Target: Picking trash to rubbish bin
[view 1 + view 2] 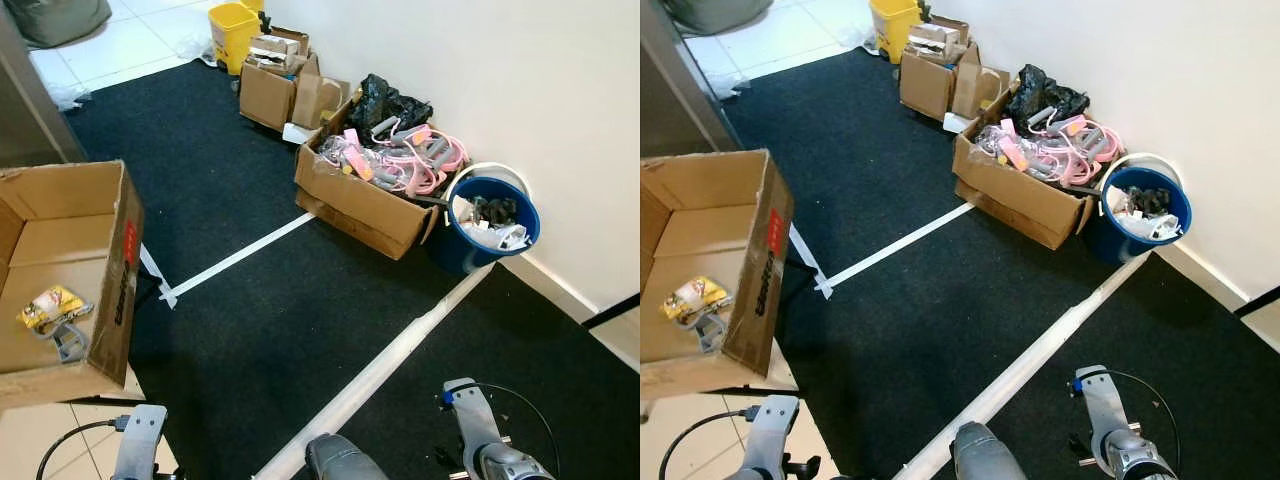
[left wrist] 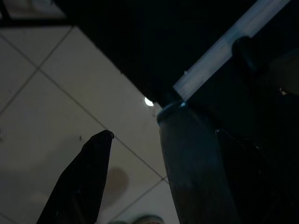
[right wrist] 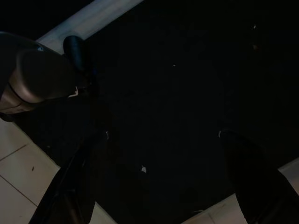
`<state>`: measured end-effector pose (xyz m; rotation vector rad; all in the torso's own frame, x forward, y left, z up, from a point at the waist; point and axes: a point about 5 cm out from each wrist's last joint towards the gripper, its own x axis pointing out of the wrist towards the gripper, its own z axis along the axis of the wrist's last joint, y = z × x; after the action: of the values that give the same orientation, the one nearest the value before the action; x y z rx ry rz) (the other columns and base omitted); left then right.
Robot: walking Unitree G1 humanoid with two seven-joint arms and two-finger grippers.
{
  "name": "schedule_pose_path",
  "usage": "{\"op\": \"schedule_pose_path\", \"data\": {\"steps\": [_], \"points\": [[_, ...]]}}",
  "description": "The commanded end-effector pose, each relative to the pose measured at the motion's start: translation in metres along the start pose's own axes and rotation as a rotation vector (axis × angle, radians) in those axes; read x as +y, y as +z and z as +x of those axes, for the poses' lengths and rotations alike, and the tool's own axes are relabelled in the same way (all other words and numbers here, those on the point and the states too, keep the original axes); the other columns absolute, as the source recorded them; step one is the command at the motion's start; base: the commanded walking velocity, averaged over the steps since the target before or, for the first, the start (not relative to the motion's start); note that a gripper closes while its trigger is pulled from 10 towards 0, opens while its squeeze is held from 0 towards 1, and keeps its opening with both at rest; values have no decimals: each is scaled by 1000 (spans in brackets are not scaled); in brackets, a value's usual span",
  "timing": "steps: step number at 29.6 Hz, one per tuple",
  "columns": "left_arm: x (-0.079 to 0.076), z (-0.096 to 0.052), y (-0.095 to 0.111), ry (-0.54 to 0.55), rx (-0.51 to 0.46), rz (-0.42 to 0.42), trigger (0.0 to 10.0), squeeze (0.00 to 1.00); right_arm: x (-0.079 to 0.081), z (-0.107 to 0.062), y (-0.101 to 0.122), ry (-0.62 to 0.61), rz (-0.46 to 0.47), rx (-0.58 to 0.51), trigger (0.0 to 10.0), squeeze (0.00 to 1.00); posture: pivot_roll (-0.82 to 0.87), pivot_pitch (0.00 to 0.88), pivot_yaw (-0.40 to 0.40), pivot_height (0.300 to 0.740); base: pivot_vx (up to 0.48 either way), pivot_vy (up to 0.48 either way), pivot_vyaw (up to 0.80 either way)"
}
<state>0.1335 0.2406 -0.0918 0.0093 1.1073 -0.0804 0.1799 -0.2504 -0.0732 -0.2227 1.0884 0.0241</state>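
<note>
Left eye view gave me the room: a black carpet point(image 1: 250, 330) ran ahead of me, crossed by strips of white tape point(image 1: 235, 258) and a long pale bar point(image 1: 385, 365) lying slantwise toward the wall. Along the white wall point(image 1: 520, 80) on my right side stood the blue rubbish bin point(image 1: 490, 228), already holding scraps of paper and dark bits, and touching it was a cardboard box point(image 1: 360, 200) heaped with pink cables and grey parts. Further back, more cardboard boxes point(image 1: 275, 85) and a yellow bucket point(image 1: 233, 32) stood where the carpet met white floor tiles point(image 1: 120, 45). On my left sat an open carton point(image 1: 70, 275) with red lettering on its side, and inside it lay the trash, a yellow wrapper point(image 1: 48, 303), just beside a grey clip-like piece point(image 1: 66, 338); that was well apart from the bin. My left gripper point(image 2: 163, 140) hung low over pale tile at the carpet's edge, fingers spread apart and empty, with my own leg between them in the wrist view. My right gripper point(image 3: 156, 154) hung over the dark carpet, fingers also parted, gripping nothing; that picture was very dark, with a sliver of tile and the pale bar at its edges.
</note>
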Motion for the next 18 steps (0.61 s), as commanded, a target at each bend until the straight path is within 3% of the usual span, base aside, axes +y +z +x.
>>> {"op": "schedule_pose_path", "data": {"steps": [1,14,18], "points": [[-5,0,-9,-19,29,16,10000,0,0,0,-8,-1,10,30,10000,0,33,127,2,740,0,0,-788],[-15,4,-1,-44,14,41,10000,0,0,0,-7,-3,12,30,10000,0,29,133,4,740,0,0,-792],[-25,8,3,-53,9,43,10000,0,-1,0,-7,-4,11,26,10000,0,29,135,3,740,0,0,-794]]}}
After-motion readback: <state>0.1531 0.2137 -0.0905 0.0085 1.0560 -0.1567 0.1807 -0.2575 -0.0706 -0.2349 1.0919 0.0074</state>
